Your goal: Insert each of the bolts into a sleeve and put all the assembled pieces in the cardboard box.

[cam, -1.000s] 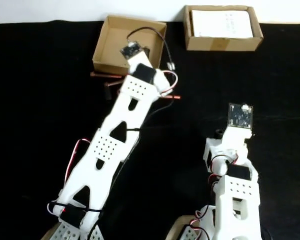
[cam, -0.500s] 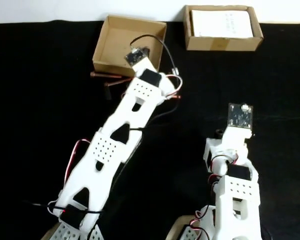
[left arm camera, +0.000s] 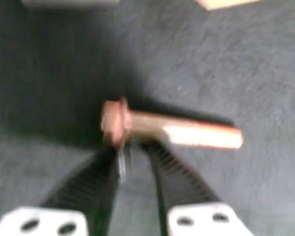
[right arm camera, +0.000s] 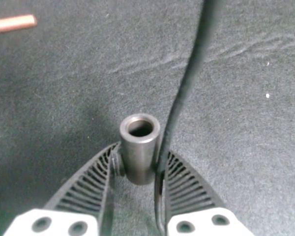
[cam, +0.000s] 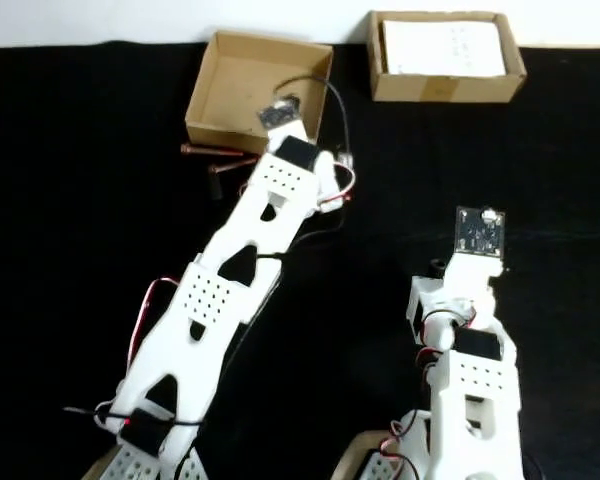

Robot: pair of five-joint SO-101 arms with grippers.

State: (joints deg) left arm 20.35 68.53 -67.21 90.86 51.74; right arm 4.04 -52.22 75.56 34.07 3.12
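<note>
Right claw (right arm camera: 138, 153) pinches an upright sleeve (right arm camera: 139, 142), a black cable (right arm camera: 189, 83) alongside. Left claw (left arm camera: 133, 147), slightly spread, sits at a copper bolt (left arm camera: 187, 132).

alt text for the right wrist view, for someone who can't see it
The right gripper is shut on a dark metal sleeve, its open end facing the camera, over black cloth. A black cable runs past the sleeve, and the end of a copper-coloured bolt lies on the cloth farther off.

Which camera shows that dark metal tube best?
The right wrist view: the sleeve sits in the right gripper, bore visible. In the high view only its small dark end shows; the left wrist view faces a bolt.
</note>
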